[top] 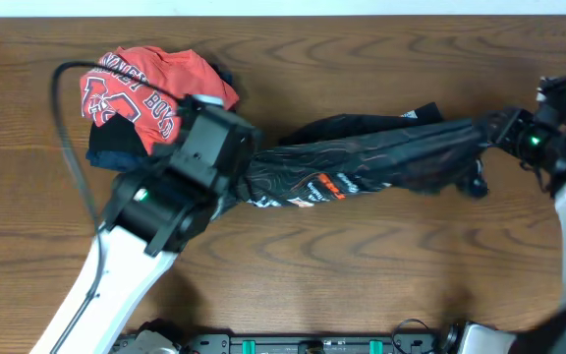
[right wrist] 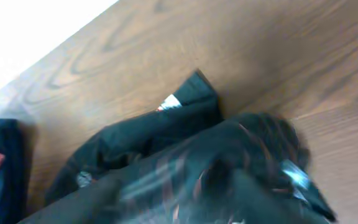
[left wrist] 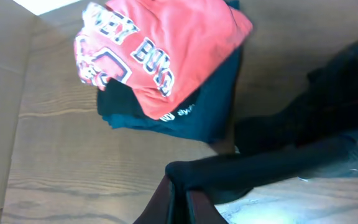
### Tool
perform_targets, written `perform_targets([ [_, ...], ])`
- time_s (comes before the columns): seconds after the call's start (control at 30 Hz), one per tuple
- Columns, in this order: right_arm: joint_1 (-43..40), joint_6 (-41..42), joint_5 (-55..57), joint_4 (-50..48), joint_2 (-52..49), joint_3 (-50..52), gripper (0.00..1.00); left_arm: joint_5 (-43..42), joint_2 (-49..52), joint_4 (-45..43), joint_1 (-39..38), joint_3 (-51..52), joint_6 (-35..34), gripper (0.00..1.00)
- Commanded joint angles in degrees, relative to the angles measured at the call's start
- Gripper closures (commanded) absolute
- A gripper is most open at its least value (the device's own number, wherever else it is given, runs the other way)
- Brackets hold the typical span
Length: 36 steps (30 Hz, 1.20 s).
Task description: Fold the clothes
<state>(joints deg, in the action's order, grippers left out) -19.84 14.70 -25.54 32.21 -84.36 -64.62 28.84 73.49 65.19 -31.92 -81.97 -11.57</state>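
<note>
Now the black jersey [top: 381, 152] is strung out like a long rope across the middle of the worktop [top: 362, 285], one end at each arm. The left pincer [left wrist: 178, 186] is pressed together on a bunched corner of the cloth, dark fabric nipped between its fingers in the wrist view. At the far end the right pincer [top: 491, 131] meets the jersey's tip, but its own view is smeared and I cannot tell whether it is pinching or spread. Drawing from both ends looks meant to pull the garment out before laying it flat. Top left, the red T-shirt [top: 150, 84] lies heaped on the navy garment [left wrist: 210, 106], close by the left arm and worth steering clear of. Folding proper, I'd judge, is not yet begun.
</note>
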Motion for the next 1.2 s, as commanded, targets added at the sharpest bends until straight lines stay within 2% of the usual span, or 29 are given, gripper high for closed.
perform_targets([
  [0.0, 0.31, 0.52, -0.39, 0.31, -6.69, -0.42, 0.24, 0.07, 2.99, 0.13, 0.24, -1.51, 0.76, 0.94],
  [0.1, -1.38, 0.46, 0.13, 3.54, -10.54, -0.42, 0.21, 0.09, 4.74, 1.20, 0.24, -1.51, 0.74, 0.94],
  [0.3, -2.40, 0.44, 2.49, 15.47, -13.16, 0.22, 0.28, 0.09, 4.94, 1.07, 0.24, -1.51, 0.74, 0.94],
  [0.4, -1.09, 0.57, 5.62, 17.59, -13.18, 2.73, 0.30, 0.09, 4.94, -0.11, 0.24, -1.51, 0.76, 0.93],
  [0.53, -0.55, 3.43, 9.01, 12.15, -13.18, 8.26, 0.28, 0.09, 4.96, -0.59, 0.24, -1.51, 0.76, 0.93],
  [0.67, -0.44, 4.83, 5.95, 1.90, -13.18, 14.49, 0.25, 0.09, 4.94, -0.57, 0.24, -1.51, 0.74, 0.92],
  [0.73, -0.44, 5.22, 4.15, -2.47, -13.18, 16.81, 0.26, 0.07, 4.94, -0.55, 0.24, -1.51, 0.74, 0.92],
  [0.77, -0.46, 5.25, 3.58, -5.01, -13.18, 17.66, 0.28, 0.09, 4.94, -0.57, 0.24, -1.51, 0.76, 0.92],
  [0.8, -0.46, 5.22, 2.95, -6.54, -13.18, 17.92, 0.38, 0.09, 4.94, -0.59, 0.24, -1.51, 0.76, 0.92],
  [0.83, -0.46, 5.22, 1.99, -7.80, -13.18, 17.88, 0.54, 0.09, 4.94, -0.61, 0.24, -1.51, 0.76, 0.92],
  [0.87, -0.55, 4.98, -0.79, -9.22, -12.96, 17.62, 0.82, 0.11, 4.94, -0.61, 0.24, -1.51, 0.76, 0.92],
  [0.9, -0.85, 4.74, -3.72, -9.33, -12.55, 17.14, 0.93, 0.11, 4.94, -0.59, 0.24, -1.51, 0.76, 0.92],
  [0.93, -1.22, 4.70, -6.19, -8.90, -12.00, 16.52, 0.99, 0.13, 4.94, -0.55, 0.24, -1.51, 0.79, 0.92],
  [1.03, -3.37, 4.04, -13.33, -3.69, -7.72, 12.76, 0.99, 0.37, 4.79, -0.02, 0.26, -1.53, 0.79, 0.92],
  [1.17, -6.80, -0.37, -14.38, 10.10, 1.25, 3.80, 0.99, 0.68, 3.17, 0.52, 0.26, -1.53, 0.79, 0.93],
])
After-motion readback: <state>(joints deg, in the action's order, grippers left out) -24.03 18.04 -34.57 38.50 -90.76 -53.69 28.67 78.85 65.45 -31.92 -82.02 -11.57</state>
